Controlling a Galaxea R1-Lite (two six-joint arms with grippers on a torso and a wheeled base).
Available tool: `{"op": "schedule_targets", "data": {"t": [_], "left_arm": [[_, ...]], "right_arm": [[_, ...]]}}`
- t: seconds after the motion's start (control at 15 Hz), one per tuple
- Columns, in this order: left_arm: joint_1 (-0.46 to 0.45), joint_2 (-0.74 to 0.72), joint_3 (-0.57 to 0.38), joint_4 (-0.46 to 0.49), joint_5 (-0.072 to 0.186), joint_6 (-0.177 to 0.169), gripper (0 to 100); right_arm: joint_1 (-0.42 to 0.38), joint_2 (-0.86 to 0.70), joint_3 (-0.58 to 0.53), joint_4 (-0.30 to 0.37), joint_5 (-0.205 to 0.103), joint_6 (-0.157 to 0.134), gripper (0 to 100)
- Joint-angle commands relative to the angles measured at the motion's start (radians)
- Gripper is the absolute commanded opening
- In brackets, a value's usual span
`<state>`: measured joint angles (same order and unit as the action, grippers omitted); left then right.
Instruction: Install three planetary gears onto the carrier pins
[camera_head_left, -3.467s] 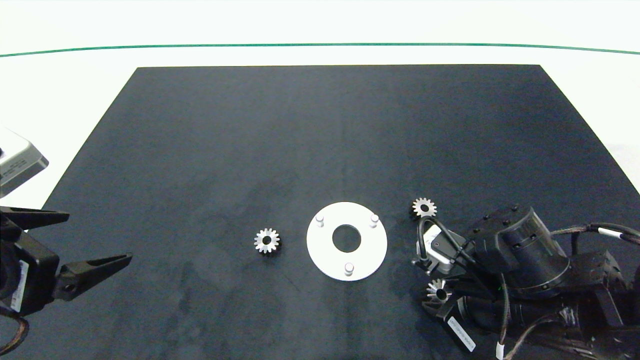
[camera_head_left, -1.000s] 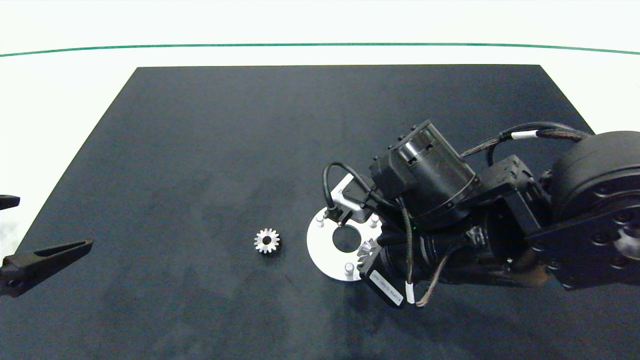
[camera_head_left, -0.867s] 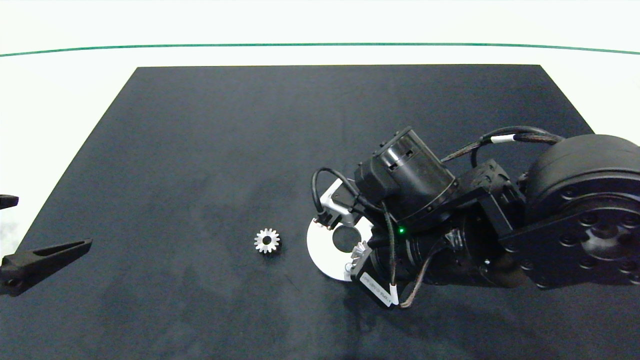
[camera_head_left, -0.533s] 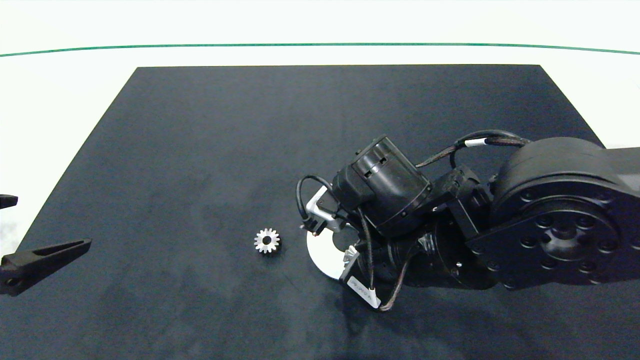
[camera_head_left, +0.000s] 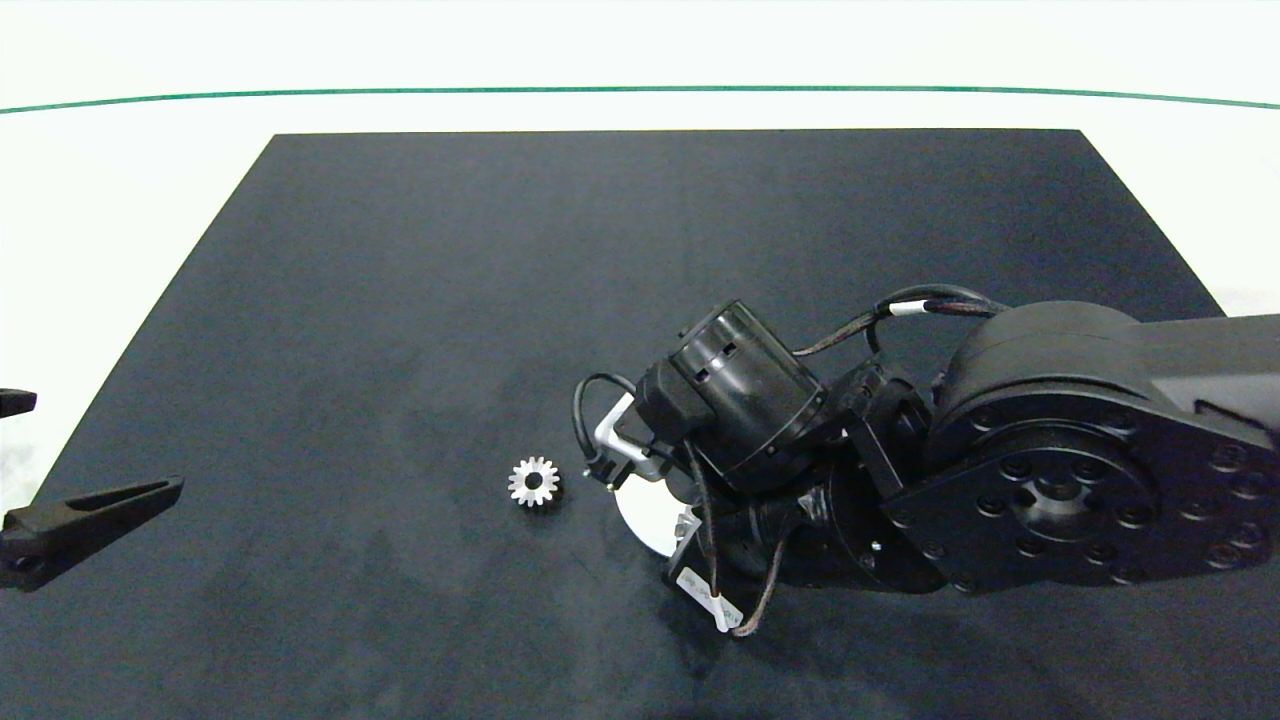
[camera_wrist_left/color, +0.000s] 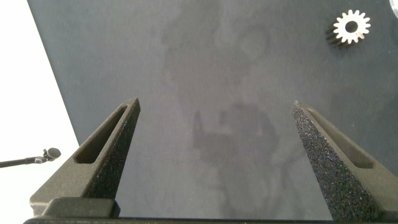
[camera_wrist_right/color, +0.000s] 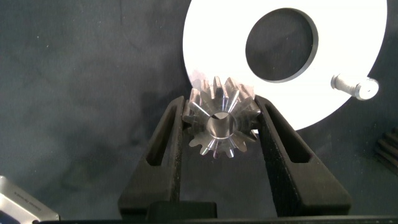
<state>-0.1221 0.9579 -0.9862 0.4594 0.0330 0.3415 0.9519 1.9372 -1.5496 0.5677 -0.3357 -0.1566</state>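
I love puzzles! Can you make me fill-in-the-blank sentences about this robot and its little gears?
1. The right tool is shut on a silver ____.
2. The white disc has a round ____ in its middle.
3. The left tool has its fingers wide ____.
4. The loose gear lies on the ____ mat.

Missing words: gear; hole; open; black

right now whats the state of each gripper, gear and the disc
right gripper: shut on a gear, over the disc's edge
held gear: clamped between the fingers, on no pin
loose gear: flat on the mat, untouched
disc: flat on the mat, the one visible pin bare
left gripper: open, parked at the mat's left edge
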Motion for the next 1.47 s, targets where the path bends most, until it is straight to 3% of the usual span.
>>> {"op": "schedule_targets", "data": {"t": [0.07,1.13,1.2,1.47], "left_arm": [[-0.001,0.002,0.0,0.002,0.001,0.002,100],[0.001,0.001,0.0,0.002,0.001,0.002,100],[0.001,0.001,0.0,0.002,0.001,0.002,100],[0.001,0.001,0.0,0.002,0.001,0.002,100]], "right_arm": [[0.001,0.008,-0.006,0.003,-0.003,-0.001,0],[-0.004,0.022,-0.012,0.003,-0.003,-0.001,0],[-0.004,0.022,-0.01,0.003,-0.003,-0.003,100],[-0.004,0.022,-0.014,0.003,-0.003,-0.001,100]]}}
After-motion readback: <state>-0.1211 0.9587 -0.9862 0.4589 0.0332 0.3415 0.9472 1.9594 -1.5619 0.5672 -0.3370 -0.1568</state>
